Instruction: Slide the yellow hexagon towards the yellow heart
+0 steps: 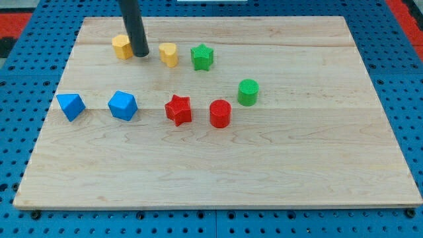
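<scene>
The yellow hexagon [121, 47] lies near the board's top left. The yellow heart [169, 54] lies a short way to its right. My tip [140, 55] stands on the board between the two. It is right beside the hexagon's right side and a small gap away from the heart. The dark rod rises from the tip out of the view's top.
A green star [202, 57] sits just right of the heart. A green cylinder [248, 92], red cylinder [220, 113] and red star [178, 109] lie mid-board. A blue hexagon-like block [123, 105] and a blue triangle [71, 106] lie at the left. The wooden board [264, 172] lies on a blue pegboard.
</scene>
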You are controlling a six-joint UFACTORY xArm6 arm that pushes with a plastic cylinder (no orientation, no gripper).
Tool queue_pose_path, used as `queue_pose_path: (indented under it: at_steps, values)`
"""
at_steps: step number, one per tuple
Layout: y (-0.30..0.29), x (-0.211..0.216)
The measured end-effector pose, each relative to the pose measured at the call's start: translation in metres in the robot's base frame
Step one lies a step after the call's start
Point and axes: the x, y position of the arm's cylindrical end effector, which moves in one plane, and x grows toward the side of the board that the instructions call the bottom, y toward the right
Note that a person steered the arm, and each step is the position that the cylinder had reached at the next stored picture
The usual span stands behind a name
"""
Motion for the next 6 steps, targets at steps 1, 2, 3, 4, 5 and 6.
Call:
queue_pose_path:
  at_steps: [1, 2, 3, 4, 5, 6]
  values:
    - [-0.015, -0.028]
    - [-0.049, -0.025]
    - [-0.063, -0.013]
    - [-0.134, -0.033]
    - [-0.139, 0.02]
    - [-0.118, -0.001]
